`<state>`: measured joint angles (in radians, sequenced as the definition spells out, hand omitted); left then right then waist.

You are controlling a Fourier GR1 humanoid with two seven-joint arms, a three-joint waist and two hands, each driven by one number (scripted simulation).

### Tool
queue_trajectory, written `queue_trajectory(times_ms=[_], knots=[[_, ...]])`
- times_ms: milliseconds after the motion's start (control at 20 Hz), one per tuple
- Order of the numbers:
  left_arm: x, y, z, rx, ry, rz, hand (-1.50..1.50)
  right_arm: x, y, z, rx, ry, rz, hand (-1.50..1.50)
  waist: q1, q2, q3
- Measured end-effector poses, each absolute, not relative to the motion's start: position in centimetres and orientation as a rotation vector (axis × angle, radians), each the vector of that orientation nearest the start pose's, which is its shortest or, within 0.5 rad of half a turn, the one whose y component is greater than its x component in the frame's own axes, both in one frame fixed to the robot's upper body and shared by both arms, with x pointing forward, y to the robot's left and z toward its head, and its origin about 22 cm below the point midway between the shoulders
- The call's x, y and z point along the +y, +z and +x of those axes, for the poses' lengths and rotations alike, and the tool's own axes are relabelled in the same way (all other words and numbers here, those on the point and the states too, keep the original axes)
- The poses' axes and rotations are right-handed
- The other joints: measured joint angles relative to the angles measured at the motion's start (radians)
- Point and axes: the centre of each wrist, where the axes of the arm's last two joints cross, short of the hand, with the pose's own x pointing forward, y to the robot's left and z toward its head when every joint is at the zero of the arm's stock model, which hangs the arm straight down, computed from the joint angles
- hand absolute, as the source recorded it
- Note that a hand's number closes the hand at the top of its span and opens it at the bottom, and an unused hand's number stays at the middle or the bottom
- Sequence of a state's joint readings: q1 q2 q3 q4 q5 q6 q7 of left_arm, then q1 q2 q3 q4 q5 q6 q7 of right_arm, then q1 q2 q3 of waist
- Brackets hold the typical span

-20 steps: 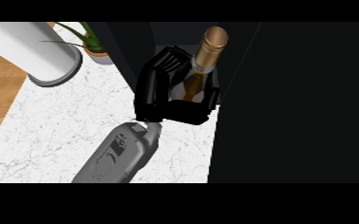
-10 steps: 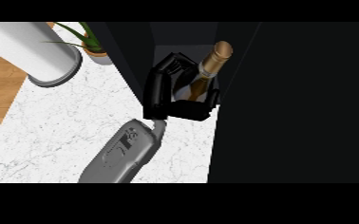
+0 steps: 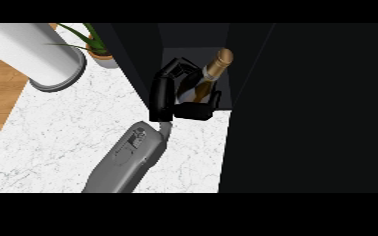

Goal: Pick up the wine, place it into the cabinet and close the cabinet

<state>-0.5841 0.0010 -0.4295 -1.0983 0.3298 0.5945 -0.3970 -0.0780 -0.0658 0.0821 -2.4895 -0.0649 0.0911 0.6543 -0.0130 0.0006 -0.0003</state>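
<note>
The wine is held inside the cabinet by the curled fingers of the hand; its neck is tilted up and away beyond them.

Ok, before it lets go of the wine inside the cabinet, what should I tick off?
1. Left hand curled round the wine bottle: ok.
2. Bottle inside the cabinet opening: ok.
3. Bottle upright: not ok, it leans.
4. Bottle base resting on the cabinet floor: cannot tell, the fingers hide it.
5. Door position for closing: cannot tell.
6. Right hand ready: cannot tell, not in view.
</note>
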Motion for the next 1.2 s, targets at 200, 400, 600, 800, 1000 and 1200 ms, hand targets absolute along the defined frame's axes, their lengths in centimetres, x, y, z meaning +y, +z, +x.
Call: queue_trajectory(times_ms=[200,400,600,800,1000,1200], knots=[[7.2,3.9,33.4,-1.926,0.056,-0.044,1.50,-21.3,20.6,15.2,-1.897,0.255,0.130,-1.50,0.003,-0.001,0.000],[8.1,3.5,34.7,-1.919,0.074,-0.028,1.50,-21.4,20.5,15.1,-1.896,0.254,0.129,-1.50,0.002,0.000,0.000],[8.6,3.2,35.9,-1.900,0.075,-0.037,1.50,-21.2,20.0,15.0,-1.901,0.249,0.146,-1.50,0.000,0.001,0.000],[8.9,3.5,37.1,-1.875,0.075,-0.052,1.50,-21.0,20.1,15.0,-1.894,0.251,0.159,-1.50,-0.002,0.001,0.000],[9.0,3.3,38.0,-1.846,0.074,-0.042,1.50,-21.3,20.0,14.9,-1.892,0.249,0.149,-1.50,-0.003,0.001,0.000],[9.3,3.3,39.5,-1.834,0.062,-0.004,1.50,-21.2,19.8,14.9,-1.888,0.246,0.160,-1.50,-0.008,0.002,0.000]])
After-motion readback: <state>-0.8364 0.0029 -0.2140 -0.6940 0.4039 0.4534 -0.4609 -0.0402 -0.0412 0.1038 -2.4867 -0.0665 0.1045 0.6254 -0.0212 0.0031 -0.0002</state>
